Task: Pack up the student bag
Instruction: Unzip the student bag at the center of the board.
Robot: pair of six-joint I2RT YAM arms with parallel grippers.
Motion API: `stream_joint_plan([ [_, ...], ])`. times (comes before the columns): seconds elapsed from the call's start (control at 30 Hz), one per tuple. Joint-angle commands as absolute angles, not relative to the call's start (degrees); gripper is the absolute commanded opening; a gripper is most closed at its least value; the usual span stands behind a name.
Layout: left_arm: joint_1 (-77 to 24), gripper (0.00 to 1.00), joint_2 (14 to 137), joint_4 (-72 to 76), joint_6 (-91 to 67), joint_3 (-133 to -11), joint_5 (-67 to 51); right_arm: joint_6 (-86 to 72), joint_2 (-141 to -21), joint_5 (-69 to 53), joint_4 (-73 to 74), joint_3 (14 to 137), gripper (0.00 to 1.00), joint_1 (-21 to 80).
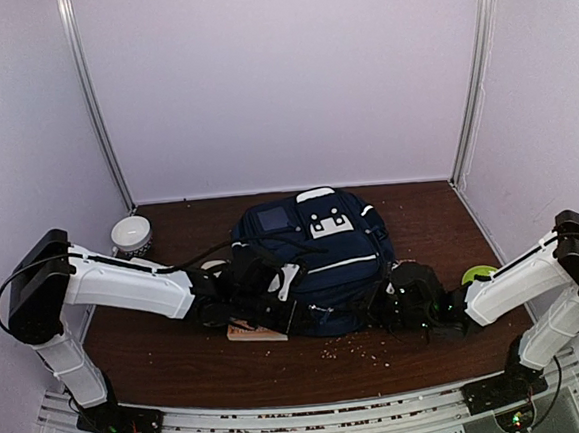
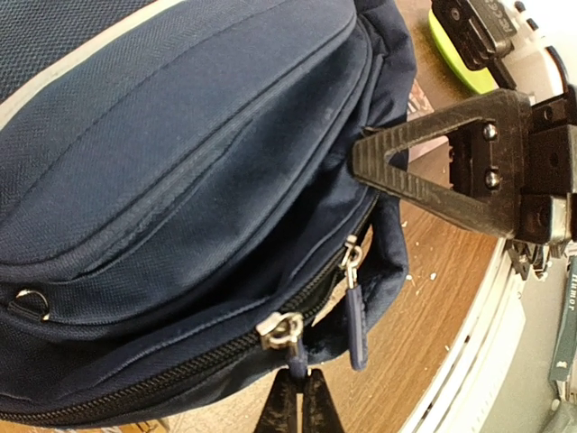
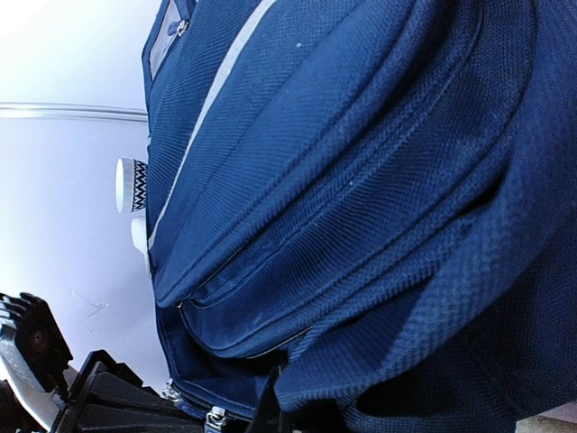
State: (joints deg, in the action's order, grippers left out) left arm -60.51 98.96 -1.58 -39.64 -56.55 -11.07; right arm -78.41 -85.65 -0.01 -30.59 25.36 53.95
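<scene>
The student bag (image 1: 318, 259), a navy backpack with a white stripe, lies in the middle of the brown table. My left gripper (image 1: 276, 300) is at its near-left edge. In the left wrist view its fingertips (image 2: 298, 377) are shut on the navy pull tab of a silver zipper slider (image 2: 282, 328), on a zip that is closed to the left of the slider. A second pull (image 2: 354, 316) hangs loose beside it. My right gripper (image 1: 395, 303) is at the bag's near-right corner, and in its wrist view the jaws (image 3: 275, 397) are pinched on a fold of the student bag (image 3: 361, 180).
A book (image 1: 257, 332) lies under the bag's near-left edge. A white patterned cup (image 1: 130, 234) stands at the back left. A lime-green object (image 1: 478, 274) lies right of the bag, behind the right arm. Crumbs are scattered on the table near the front.
</scene>
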Motion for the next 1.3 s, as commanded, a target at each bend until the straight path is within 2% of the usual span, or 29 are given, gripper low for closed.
stream_joint_plan([
  [0.0,-59.95,0.00,98.68,-0.97,-38.82,-57.62,-8.84,-77.24,-85.64,0.00,-30.13,25.58,0.00,53.62],
  [0.67,-56.78,0.00,90.85,-8.52,-37.25,-51.88,2.06,-72.55,-81.84,2.95,-22.62,24.16,0.00,53.53],
  [1.03,-54.67,0.00,91.36,-10.97,-38.81,-50.33,7.02,-62.64,-75.34,6.27,-6.14,27.18,0.00,53.53],
  [1.27,-54.40,0.00,91.07,-8.75,-36.94,-50.65,3.81,-59.50,-71.78,7.62,-2.48,27.10,0.00,53.60],
])
